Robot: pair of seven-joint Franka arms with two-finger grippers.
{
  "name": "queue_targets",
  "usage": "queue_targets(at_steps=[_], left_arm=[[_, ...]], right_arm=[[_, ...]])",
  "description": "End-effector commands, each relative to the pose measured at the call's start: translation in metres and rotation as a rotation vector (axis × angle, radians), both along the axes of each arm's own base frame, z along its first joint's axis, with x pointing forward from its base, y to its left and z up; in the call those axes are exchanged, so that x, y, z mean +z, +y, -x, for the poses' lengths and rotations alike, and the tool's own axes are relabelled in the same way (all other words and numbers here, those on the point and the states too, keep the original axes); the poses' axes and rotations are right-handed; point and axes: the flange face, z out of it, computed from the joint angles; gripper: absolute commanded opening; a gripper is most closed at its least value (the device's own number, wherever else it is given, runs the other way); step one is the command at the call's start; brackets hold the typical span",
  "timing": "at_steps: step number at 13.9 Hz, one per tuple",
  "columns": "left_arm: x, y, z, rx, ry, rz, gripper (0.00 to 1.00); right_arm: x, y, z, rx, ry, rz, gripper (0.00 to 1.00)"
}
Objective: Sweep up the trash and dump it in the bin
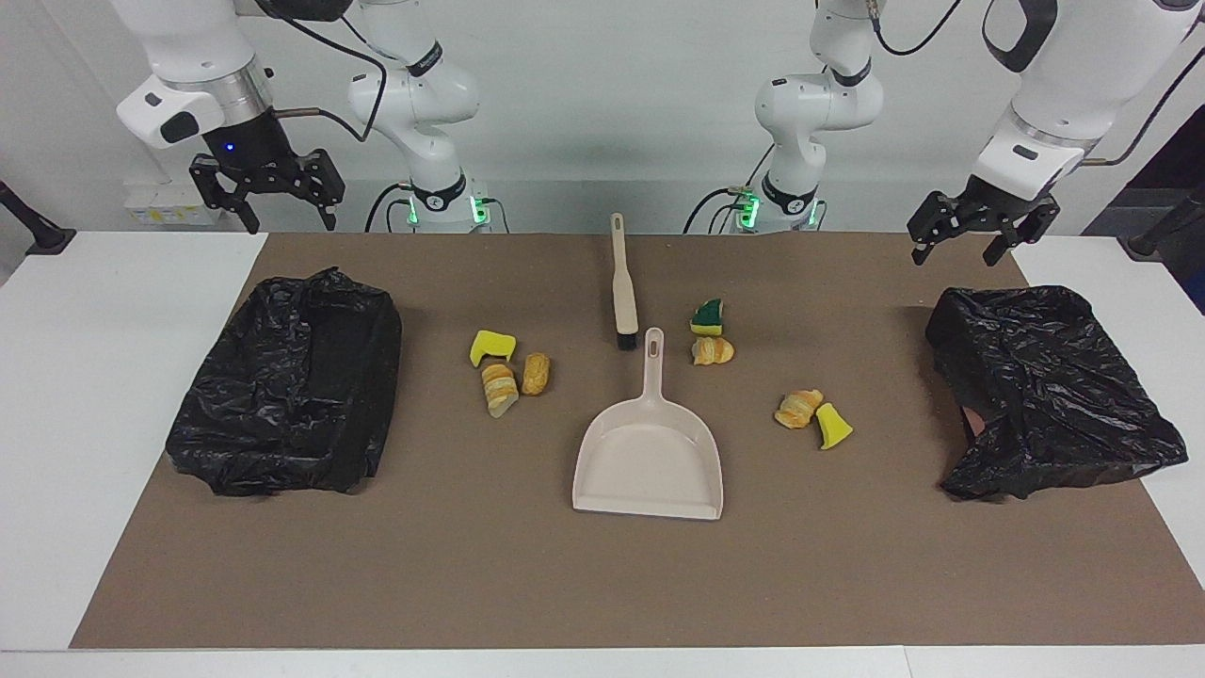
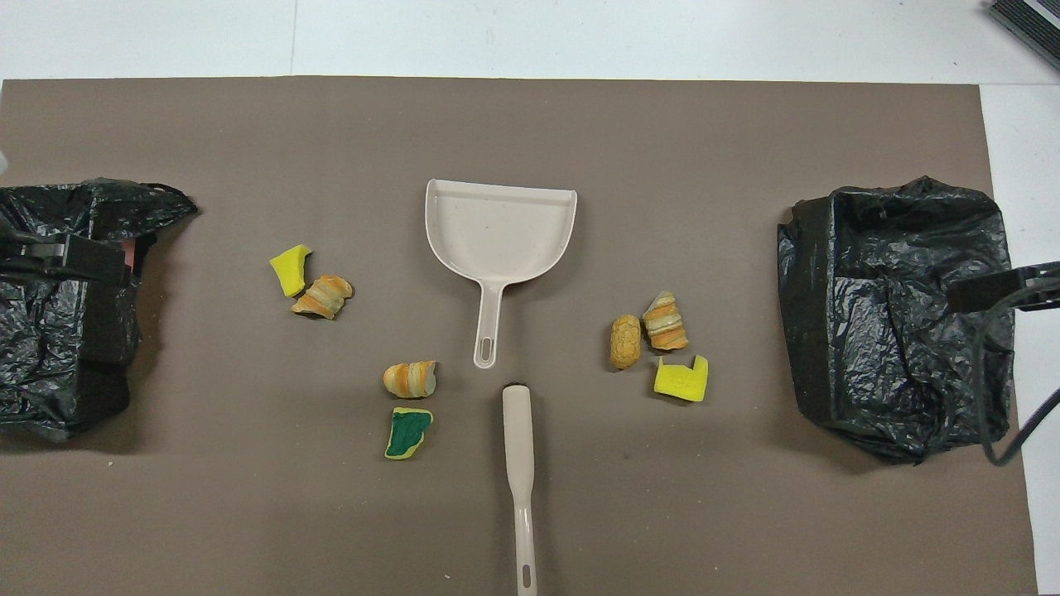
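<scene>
The trash lies in three small groups on the brown mat. A yellow sponge chunk (image 1: 491, 346) and two bread bits (image 1: 499, 386) lie toward the right arm's end. A green-topped sponge (image 1: 707, 317) and a croissant bit (image 1: 713, 350) lie beside the brush. Another croissant bit (image 1: 798, 408) and a yellow chunk (image 1: 832, 426) lie toward the left arm's end. A bin lined with a black bag (image 1: 292, 395) stands at the right arm's end, and a second one (image 1: 1045, 395) at the left arm's end. My right gripper (image 1: 287, 218) and my left gripper (image 1: 958, 250) hang raised and open, each by its own bin, holding nothing.
A beige dustpan (image 1: 650, 452) lies mid-mat with its handle pointing toward the robots. A beige brush with black bristles (image 1: 623, 282) lies nearer to the robots, its bristles by the dustpan's handle. White table (image 1: 113, 424) borders the mat at both ends.
</scene>
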Motion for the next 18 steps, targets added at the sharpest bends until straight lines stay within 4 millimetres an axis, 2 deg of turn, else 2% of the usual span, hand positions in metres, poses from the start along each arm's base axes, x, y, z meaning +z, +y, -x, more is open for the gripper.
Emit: queue_targets(at_steps=[1,10,14,17,18], left_arm=[[0.004,0.007,0.009,0.001,0.011,0.015,1.0],[0.006,0.008,0.009,0.005,0.005,0.013,1.0],[0.0,0.005,0.017,-0.004,0.016,0.013,1.0],[-0.016,-0.011,0.022,-0.022,0.048,0.009,1.0],[-0.02,-0.027,0.026,-0.047,0.058,0.008,1.0]], right_arm=[[0.001,-0.002,0.007,0.02,0.014,0.009,1.0],[-0.001,-0.002,0.008,0.019,0.018,0.007,1.0],[-0.001,-0.002,0.01,0.018,0.02,0.006,1.0],[-0.001,-0.002,0.01,0.018,0.021,0.006,1.0],[-0.001,-0.001,0.01,0.019,0.021,0.006,1.0]])
